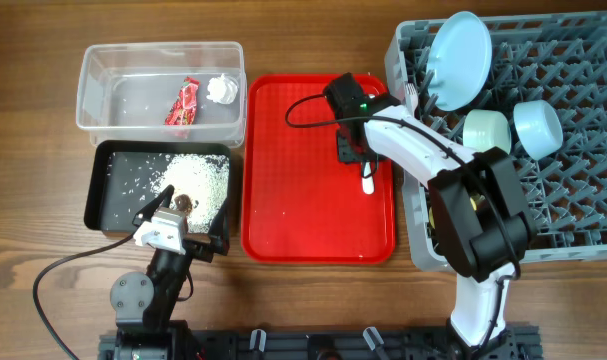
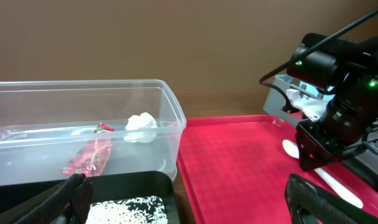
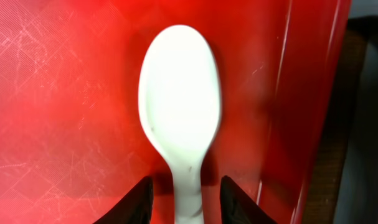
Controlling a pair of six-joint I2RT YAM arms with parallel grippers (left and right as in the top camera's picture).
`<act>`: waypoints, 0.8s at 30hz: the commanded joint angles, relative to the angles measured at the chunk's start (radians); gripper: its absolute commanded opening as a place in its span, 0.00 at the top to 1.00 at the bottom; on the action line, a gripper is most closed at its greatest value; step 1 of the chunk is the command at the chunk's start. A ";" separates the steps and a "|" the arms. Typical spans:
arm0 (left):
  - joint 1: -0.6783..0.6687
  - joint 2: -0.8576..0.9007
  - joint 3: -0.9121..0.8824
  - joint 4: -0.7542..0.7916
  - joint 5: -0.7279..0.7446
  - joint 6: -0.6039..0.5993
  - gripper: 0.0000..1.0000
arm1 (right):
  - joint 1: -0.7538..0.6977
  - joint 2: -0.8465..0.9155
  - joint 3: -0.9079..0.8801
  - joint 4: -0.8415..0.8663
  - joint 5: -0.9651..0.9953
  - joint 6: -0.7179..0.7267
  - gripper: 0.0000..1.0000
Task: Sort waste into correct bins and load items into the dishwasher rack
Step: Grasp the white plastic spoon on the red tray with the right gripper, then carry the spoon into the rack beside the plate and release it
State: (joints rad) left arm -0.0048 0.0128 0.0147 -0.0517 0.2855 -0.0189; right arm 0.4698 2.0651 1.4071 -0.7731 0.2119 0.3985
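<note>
Right gripper (image 3: 189,200) is closing. Jaws are apart, with one fingertip (image 3: 143,198) on each side of the neck of the white spoon (image 3: 179,93). There's a slim gap on both sides and nothing is clamped yet. The spoon lies flat on the red tray (image 3: 51,93), close to the tray's right rim, with its bowl pointing away from the wrist cam and its handle running in between the tips.

Step in hand, my read: grab the spoon for the rack.
- **Grasp:** The handle is thin and flat, so get the tips down to the tray surface before closing. Close square and centred on the neck so it can't pivot or squirt out.
- **Move:** Lift straight up, clear the tray lip, then carry it right to the dishwasher rack (image 1: 583,200), just beside the tray.
- **Risks:** The smooth plastic may slip, and the bowl end may droop in the grip.

The rack already holds a light-blue plate (image 1: 461,45), a mint bowl (image 1: 486,128), a light-blue bowl (image 1: 538,125) and a white fork (image 1: 411,97) at its left edge. Yellow cup partly visible there, under the right arm.

Left gripper (image 1: 183,225) is spread and empty at the near edge of the black tray (image 1: 108,200), which holds rice grains (image 1: 198,178) and a brown scrap (image 1: 186,203). The clear tub (image 1: 93,90) behind it holds the red wrapper (image 1: 183,103) and the tissue (image 1: 222,88). Waste looks sorted, and the spoon seems to be the last item out.
</note>
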 commanded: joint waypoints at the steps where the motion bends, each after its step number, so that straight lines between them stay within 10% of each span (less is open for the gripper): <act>1: -0.003 -0.010 -0.008 0.003 -0.010 0.015 0.00 | -0.007 0.043 -0.007 -0.003 -0.098 0.020 0.62; 12: -0.003 -0.010 -0.008 0.003 -0.010 0.015 0.00 | -0.007 0.030 0.007 -0.003 -0.106 -0.040 0.93; 24: -0.003 -0.010 -0.008 0.003 -0.010 0.015 0.00 | -0.037 -0.324 0.032 -0.032 0.051 -0.059 0.91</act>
State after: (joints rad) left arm -0.0048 0.0128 0.0147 -0.0517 0.2855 -0.0189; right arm 0.4587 1.9152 1.4143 -0.8135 0.1551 0.3534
